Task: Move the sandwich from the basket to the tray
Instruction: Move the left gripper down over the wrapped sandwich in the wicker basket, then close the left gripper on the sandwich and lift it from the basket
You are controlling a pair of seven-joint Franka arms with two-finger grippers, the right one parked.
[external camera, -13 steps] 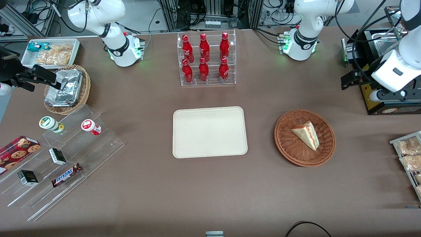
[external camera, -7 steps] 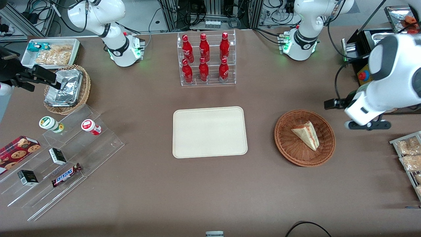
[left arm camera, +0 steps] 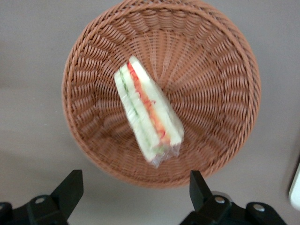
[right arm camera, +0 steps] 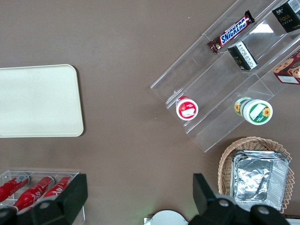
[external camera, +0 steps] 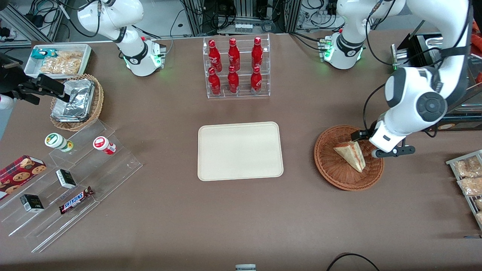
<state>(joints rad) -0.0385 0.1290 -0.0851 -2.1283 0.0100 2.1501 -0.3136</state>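
The sandwich (external camera: 351, 154), a pale bread wedge with red and green filling, lies in the reddish-brown wicker basket (external camera: 339, 180) toward the working arm's end of the table. My left gripper (external camera: 373, 144) hangs above the basket's rim, on the side nearest the working arm's end. In the left wrist view its fingers (left arm camera: 70, 187) stand wide open with nothing between them. That view also shows the sandwich (left arm camera: 147, 112) in clear wrap, lying across the middle of the basket (left arm camera: 93, 56). The cream tray (external camera: 240, 150) lies flat at the table's middle, beside the basket; the tray (right arm camera: 37, 101) is bare.
A clear rack of red bottles (external camera: 235, 67) stands farther from the camera than the tray. Snack packs on a rack (external camera: 469, 180) lie at the working arm's end. A stepped acrylic shelf (external camera: 71, 177), a tan basket of foil (external camera: 77, 101) and a white bin (external camera: 58, 60) sit at the parked arm's end.
My left arm has swung in from the working arm's end of the table and come down over the basket's rim. The sandwich, basket and tray have not moved.
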